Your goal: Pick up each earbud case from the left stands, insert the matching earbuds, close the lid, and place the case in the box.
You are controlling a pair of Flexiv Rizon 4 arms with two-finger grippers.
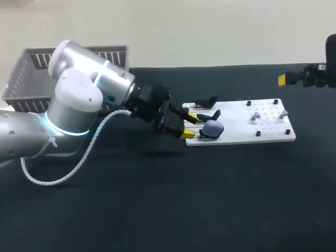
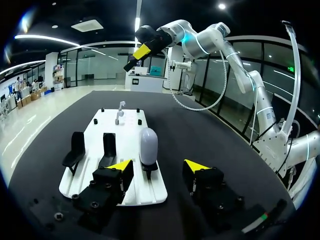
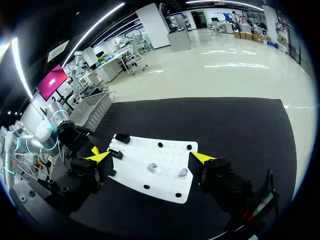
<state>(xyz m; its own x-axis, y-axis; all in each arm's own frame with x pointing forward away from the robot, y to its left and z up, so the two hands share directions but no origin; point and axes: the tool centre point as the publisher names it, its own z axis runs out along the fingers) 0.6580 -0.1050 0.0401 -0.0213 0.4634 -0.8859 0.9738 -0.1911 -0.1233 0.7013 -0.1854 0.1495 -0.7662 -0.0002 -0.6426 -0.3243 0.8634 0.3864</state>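
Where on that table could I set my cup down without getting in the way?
The wide bare table in front of the board is free, and so is the strip behind it. Crowded: the board's left end, where the left gripper hangs by the case and stands, and the arm's corner by the basket.

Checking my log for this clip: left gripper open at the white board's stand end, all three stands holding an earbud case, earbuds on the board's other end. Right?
Only one stand holds an earbud case; the other two stands are empty, as the left wrist view shows. The left gripper is open at that end, and earbuds lie on the white board's other end.
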